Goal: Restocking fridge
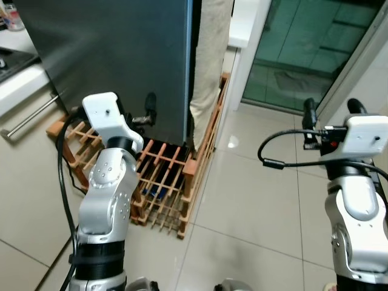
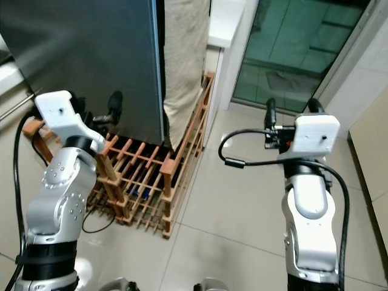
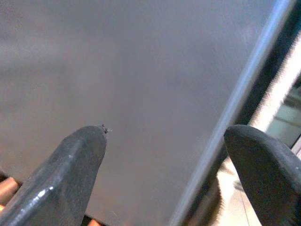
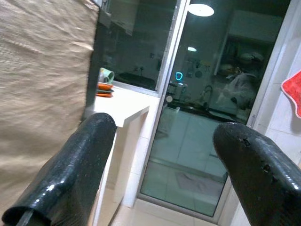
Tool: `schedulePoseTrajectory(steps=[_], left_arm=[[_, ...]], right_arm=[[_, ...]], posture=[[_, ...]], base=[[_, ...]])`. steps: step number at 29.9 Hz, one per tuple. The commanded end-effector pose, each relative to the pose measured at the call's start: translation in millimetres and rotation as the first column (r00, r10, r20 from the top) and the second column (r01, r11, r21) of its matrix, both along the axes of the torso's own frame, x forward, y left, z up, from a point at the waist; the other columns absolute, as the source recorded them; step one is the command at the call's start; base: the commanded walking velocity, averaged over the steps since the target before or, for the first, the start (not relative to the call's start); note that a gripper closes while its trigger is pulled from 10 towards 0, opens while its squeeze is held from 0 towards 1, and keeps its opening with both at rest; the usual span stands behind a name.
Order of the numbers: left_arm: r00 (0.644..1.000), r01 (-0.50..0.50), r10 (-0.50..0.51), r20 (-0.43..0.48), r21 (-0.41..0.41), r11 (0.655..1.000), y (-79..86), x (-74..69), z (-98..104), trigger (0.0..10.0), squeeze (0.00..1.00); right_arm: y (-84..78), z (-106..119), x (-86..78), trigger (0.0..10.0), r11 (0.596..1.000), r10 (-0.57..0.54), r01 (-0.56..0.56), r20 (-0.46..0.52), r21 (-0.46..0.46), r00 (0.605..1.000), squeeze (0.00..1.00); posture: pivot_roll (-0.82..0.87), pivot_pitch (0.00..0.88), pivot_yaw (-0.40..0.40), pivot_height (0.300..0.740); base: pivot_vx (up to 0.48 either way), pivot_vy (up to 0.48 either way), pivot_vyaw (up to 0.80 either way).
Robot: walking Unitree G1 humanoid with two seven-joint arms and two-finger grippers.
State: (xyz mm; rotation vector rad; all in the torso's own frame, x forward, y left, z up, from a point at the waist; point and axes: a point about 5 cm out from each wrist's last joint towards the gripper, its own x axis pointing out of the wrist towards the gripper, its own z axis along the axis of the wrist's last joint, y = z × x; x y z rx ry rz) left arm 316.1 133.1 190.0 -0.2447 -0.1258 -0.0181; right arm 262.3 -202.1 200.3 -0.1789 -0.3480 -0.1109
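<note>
The dark grey fridge [image 1: 115,54] stands ahead on the left, its door shut, its right edge [image 1: 190,66] a pale strip. My left gripper [image 1: 147,112] is raised close to the fridge front, low on the door; it is open, fingers [image 3: 75,165] spread wide with the door edge [image 3: 225,117] off to their right and nothing held. My right gripper [image 1: 330,112] is held up over the tiled floor to the right, open and empty, fingers [image 4: 75,174] apart, pointing at a glass door [image 4: 197,122].
A wooden wine rack [image 1: 163,176] sits on the floor at the fridge's foot. A beige cloth [image 1: 209,60] hangs beside the fridge. A white counter [image 1: 242,24] and a green glass door [image 1: 303,48] lie beyond. A counter with a drawer handle [image 1: 27,118] is at left.
</note>
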Motion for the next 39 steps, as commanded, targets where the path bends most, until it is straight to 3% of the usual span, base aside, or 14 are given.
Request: schedulePoseTrajectory(steps=[1,7,14,17,21,22,23,24,25,27,30,38,39], left_arm=[[1.0,0.003,-0.003,0.003,0.03,1.0,-6.1,9.0,7,10.0,0.0],[1.0,-0.014,0.013,0.008,0.071,0.997,-5.7,16.5,10,10.0,0.0],[0.991,0.112,-0.115,0.072,0.054,0.992,-32.8,11.5,18,10.0,0.0],[0.983,0.121,-0.125,0.135,0.041,0.992,-40.7,12.5,32,10.0,0.0],[0.96,0.085,-0.086,0.267,0.015,0.996,-32.0,6.5,55,10.0,0.0],[0.941,0.079,-0.073,0.33,-0.005,0.997,-25.5,0.3,71,10.0,0.0],[0.941,0.079,-0.073,0.33,-0.005,0.997,-25.5,0.3,71,10.0,0.0],[0.889,0.074,-0.06,0.453,-0.012,0.997,-17.4,-13.1,101,10.0,0.0],[0.889,0.074,-0.06,0.453,-0.012,0.997,-17.4,-13.1,101,10.0,0.0],[0.851,0.07,-0.063,0.521,0.005,0.998,-16.4,-20.2,117,10.0,0.0],[0.824,0.085,-0.07,0.562,0.0,0.996,-22.4,-20.6,127,10.0,0.0],[0.82,0.117,-0.107,0.563,0.018,0.993,-29.8,-22.2,129,10.0,0.0],[0.812,0.161,-0.148,0.565,0.027,0.987,-35.8,-23.3,129,10.0,0.0]], right_arm=[[-3.8,-3,2.3,10.0,1.0,-0.017,0.018,-0.008,0.018,1.0,0.0],[-2.6,-8,4.5,10.0,1.0,-0.005,0.006,-0.031,0.023,1.0,0.0],[7.0,-11,9.5,10.0,0.999,0.036,-0.034,-0.039,0.03,0.999,0.0],[9.6,-8,10.2,10.0,0.999,0.041,-0.04,-0.024,0.017,0.999,0.0],[11.8,15,4.5,10.0,0.998,0.023,-0.017,0.104,-0.057,0.994,0.0],[15.9,37,-0.3,10.0,0.994,0.04,-0.018,0.2,-0.109,0.979,0.0],[15.9,37,-0.3,10.0,0.994,0.04,-0.018,0.2,-0.109,0.979,0.0],[21.2,70,-8.8,10.0,0.986,0.068,-0.011,0.336,-0.168,0.939,0.0],[21.2,70,-8.8,10.0,0.986,0.068,-0.011,0.336,-0.168,0.939,0.0],[21.2,83,-10.4,10.0,0.984,0.068,0.001,0.38,-0.177,0.922,0.0],[23.3,99,-6.1,10.0,0.986,0.072,0.002,0.429,-0.169,0.9,0.0],[23.2,103,-5.2,10.0,0.985,0.071,0.005,0.429,-0.173,0.901,0.0],[21.7,103,-5.0,10.0,0.985,0.064,0.011,0.424,-0.172,0.903,0.0]], posture=[[-0.12,0.017,-0.051,0.711],[-0.11,0.028,-0.056,0.711],[-0.09,0.035,-0.068,0.711],[-0.09,0.038,-0.068,0.711],[-0.1,0.033,-0.064,0.711],[-0.1,0.031,-0.065,0.711],[-0.1,0.031,-0.065,0.711],[-0.1,0.026,-0.073,0.711],[-0.1,0.026,-0.073,0.711],[-0.1,0.021,-0.077,0.711],[-0.1,0.008,-0.087,0.711],[-0.11,0.008,-0.097,0.711],[-0.11,0.01,-0.097,0.711]], base=[[0.0,0.0,0.8],[0.0,0.0,0.8],[0.0,0.0,0.0],[0.279,0.0,0.0],[0.48,0.0,0.0],[0.446,0.0,0.0],[0.446,0.0,0.0],[0.442,0.0,0.0],[0.442,0.0,0.0],[0.467,0.0,0.0],[0.48,0.0,0.0],[0.48,0.0,0.0],[0.48,0.0,0.0]])
